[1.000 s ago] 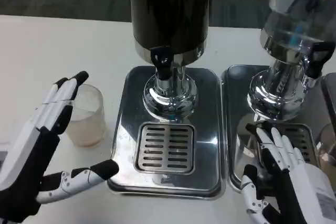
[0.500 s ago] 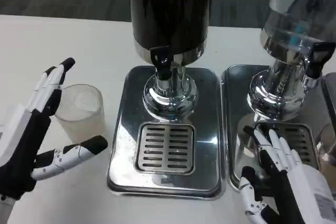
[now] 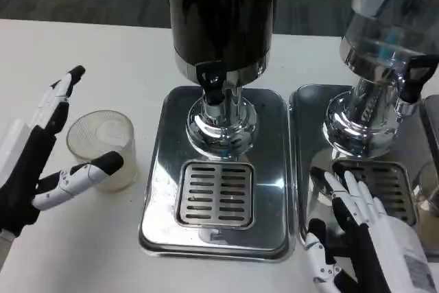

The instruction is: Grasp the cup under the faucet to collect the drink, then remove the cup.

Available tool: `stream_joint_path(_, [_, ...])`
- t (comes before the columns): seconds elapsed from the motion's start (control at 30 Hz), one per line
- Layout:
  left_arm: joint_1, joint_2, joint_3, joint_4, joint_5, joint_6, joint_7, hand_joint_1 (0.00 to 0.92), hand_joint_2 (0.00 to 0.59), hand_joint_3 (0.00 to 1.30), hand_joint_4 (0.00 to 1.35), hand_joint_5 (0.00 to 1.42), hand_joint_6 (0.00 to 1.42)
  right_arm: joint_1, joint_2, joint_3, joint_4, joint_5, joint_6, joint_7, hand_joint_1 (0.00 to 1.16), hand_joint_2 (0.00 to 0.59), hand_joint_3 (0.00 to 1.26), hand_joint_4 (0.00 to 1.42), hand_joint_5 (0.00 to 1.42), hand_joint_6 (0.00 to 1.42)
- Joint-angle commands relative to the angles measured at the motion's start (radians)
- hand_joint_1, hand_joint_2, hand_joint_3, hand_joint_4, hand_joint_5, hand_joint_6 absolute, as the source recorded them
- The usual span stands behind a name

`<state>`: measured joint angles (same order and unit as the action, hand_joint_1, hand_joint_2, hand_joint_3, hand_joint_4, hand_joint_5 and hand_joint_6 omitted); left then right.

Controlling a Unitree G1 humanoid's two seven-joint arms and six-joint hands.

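I have barely started on this one. The cup [image 3: 103, 147] stands upright on the bare table [image 3: 82, 53], toward its left side, just beside the left edge of the dark dispenser's tray [image 3: 158, 190] and not on it. It looks empty or nearly so, as far as I can tell through the cloudy plastic.

My left hand [image 3: 38, 159] is spread around the cup with nothing gripped: the fingers [image 3: 58, 97] rise on its far left and the thumb [image 3: 86, 173] crosses in front of its near side, perhaps just touching the wall; I cannot be sure. I judge this the closing-in stage of the grasp.

My right hand [image 3: 370, 238] rests with its fingers apart over the near part of the second tray [image 3: 305, 169], below the clear dispenser [image 3: 391, 25], holding nothing.

Still to do, by my reckoning: close on the cup, carry it onto the grate [image 3: 215, 193] under the faucet [image 3: 212, 84], draw the drink, then take the cup away. Nothing is under the faucet yet, and the grate looks dry.
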<state>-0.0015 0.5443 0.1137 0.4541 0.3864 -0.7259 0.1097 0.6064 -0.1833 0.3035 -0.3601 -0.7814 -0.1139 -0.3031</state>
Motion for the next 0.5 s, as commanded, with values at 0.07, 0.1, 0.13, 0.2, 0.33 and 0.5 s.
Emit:
stream_joint_path(0.07, [-0.053,0.028,-0.014,0.086,-0.015,-0.026,0.003,0.0,0.0,0.0,0.0,0.0,0.13,0.022,0.016,0.01,-0.01,-0.013,0.004,-0.016,0.27,0.561,0.12,0.01,0.0,0.0])
stream_joint_path(0.1, [-0.066,0.033,-0.018,0.109,-0.012,-0.032,0.006,0.0,0.0,0.0,0.0,0.0,0.13,0.024,0.018,0.009,-0.011,-0.014,0.004,-0.018,0.27,0.561,0.12,0.01,0.0,0.0])
stream_joint_path(0.13, [-0.078,0.037,-0.022,0.133,-0.009,-0.038,0.009,0.0,0.0,0.0,0.0,0.0,0.13,0.024,0.02,0.01,-0.011,-0.016,0.004,-0.021,0.27,0.561,0.12,0.01,0.0,0.0])
stream_joint_path(0.2, [-0.098,0.047,-0.029,0.177,-0.004,-0.054,0.015,0.0,0.0,0.0,0.0,0.0,0.13,0.026,0.025,0.011,-0.008,-0.016,0.002,-0.026,0.27,0.561,0.12,0.01,0.0,0.0])
stream_joint_path(0.33, [-0.127,0.06,-0.045,0.256,0.018,-0.075,0.041,0.0,0.0,0.0,0.0,0.0,0.18,0.029,0.027,0.016,-0.007,-0.022,0.0,-0.031,0.27,0.561,0.12,0.01,0.0,0.0])
stream_joint_path(0.5, [-0.158,0.073,-0.077,0.341,0.05,-0.096,0.083,0.0,0.0,0.0,0.0,0.0,0.19,0.027,0.028,0.018,-0.006,-0.021,0.0,-0.033,0.27,0.56,0.13,0.01,0.0,0.0])
